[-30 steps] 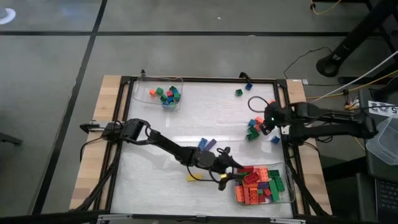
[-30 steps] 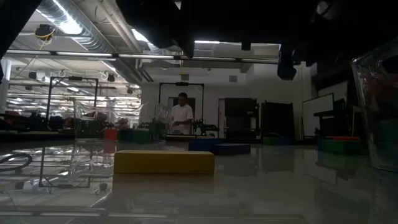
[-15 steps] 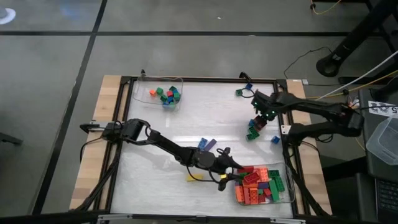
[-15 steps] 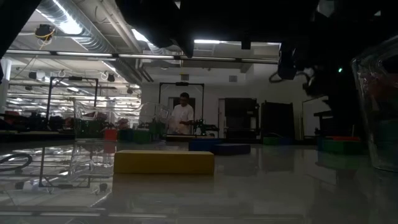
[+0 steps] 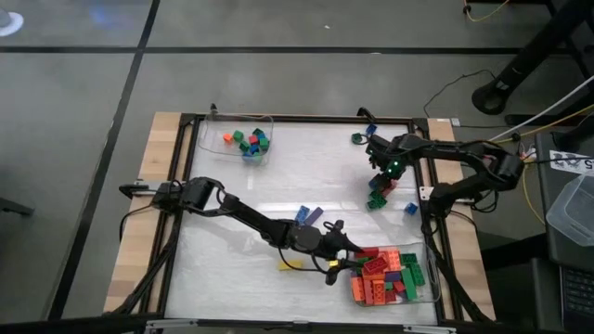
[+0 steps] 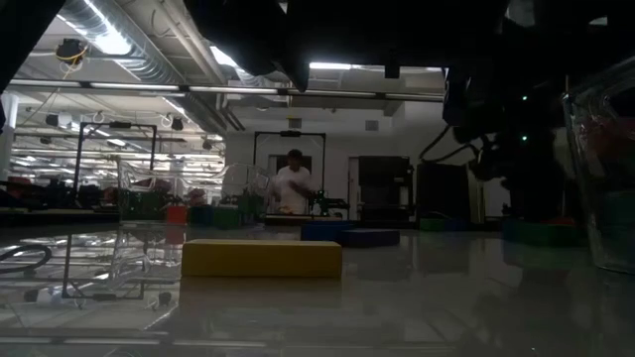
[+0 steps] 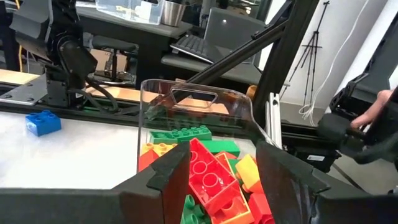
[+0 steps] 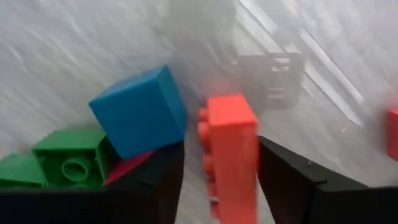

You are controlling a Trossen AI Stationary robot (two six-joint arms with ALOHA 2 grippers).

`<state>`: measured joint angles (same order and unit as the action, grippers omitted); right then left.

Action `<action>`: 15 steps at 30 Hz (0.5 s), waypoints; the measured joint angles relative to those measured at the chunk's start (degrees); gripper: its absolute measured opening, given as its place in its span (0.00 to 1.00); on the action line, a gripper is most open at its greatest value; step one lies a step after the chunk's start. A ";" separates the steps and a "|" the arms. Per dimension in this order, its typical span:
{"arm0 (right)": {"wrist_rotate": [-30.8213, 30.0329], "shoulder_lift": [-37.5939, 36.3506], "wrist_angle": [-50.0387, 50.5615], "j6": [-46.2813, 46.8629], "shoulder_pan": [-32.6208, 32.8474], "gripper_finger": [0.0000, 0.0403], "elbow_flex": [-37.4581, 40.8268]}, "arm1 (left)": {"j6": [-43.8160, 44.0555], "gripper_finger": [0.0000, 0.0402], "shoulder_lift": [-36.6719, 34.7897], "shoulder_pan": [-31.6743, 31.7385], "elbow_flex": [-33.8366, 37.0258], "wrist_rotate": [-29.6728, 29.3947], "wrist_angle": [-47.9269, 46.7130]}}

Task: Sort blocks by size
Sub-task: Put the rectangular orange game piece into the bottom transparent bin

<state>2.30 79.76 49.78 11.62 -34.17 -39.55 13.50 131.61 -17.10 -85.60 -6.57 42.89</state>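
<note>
**Technician A:** Why does the left gripper (image 5: 345,264) sit at the near right tray (image 5: 434,283)?

**Technician B:** That clear tray takes the longer blocks (image 5: 385,276). In the left wrist view the fingers (image 7: 166,177) are spread, with a long red block (image 7: 208,177) showing between them over the pile. Whether they touch it cannot be determined. The position suits a release into the tray.

**Technician A:** And the right gripper (image 5: 384,173)?

**Technician B:** It hangs above the unsorted cluster (image 5: 377,194) near the right edge of the table (image 5: 306,167). Its wrist view shows a red-orange block (image 8: 230,149) upright between the jaws, which close on its sides. A blue cube (image 8: 138,111) and a green block (image 8: 68,158) lie just beside it.

**Technician A:** Where do the short pieces go?

**Technician B:** Into the far left tray (image 5: 269,121), which holds a few small cubes (image 5: 248,142). A yellow long block (image 5: 290,264) and a blue and purple pair (image 5: 307,215) lie loose mid-table, so the sort is judged partly complete.
</note>
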 joint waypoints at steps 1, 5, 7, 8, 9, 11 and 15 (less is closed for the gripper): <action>0.41 0.40 -0.57 -0.04 0.00 0.45 0.00 | 0.00 0.42 0.00 0.00 0.00 0.00 -0.02; 0.77 0.99 -2.00 -0.13 0.00 0.30 0.00 | 0.00 0.42 0.00 0.00 0.00 0.00 -0.28; 0.79 0.88 -1.82 -0.18 0.00 0.22 -0.04 | -0.01 0.42 0.00 0.00 0.00 0.00 -0.28; 0.79 0.66 -1.56 -0.17 0.00 0.22 -0.04 | 0.00 0.42 0.00 0.03 0.00 0.00 -0.28; 0.79 0.37 -1.07 -0.17 0.00 0.22 -0.02 | -0.02 0.42 0.00 0.09 0.00 0.00 -0.27; 1.05 -0.63 0.61 -0.17 0.00 0.22 -0.23 | 0.00 0.42 0.00 0.33 0.00 0.00 -0.28; 3.38 -3.50 8.31 0.19 0.04 0.22 -2.54 | 0.87 0.42 -0.02 1.26 0.00 -0.01 -0.28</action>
<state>5.68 76.25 58.09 11.80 -34.13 -42.09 14.37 131.59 -15.84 -85.60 -6.58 42.61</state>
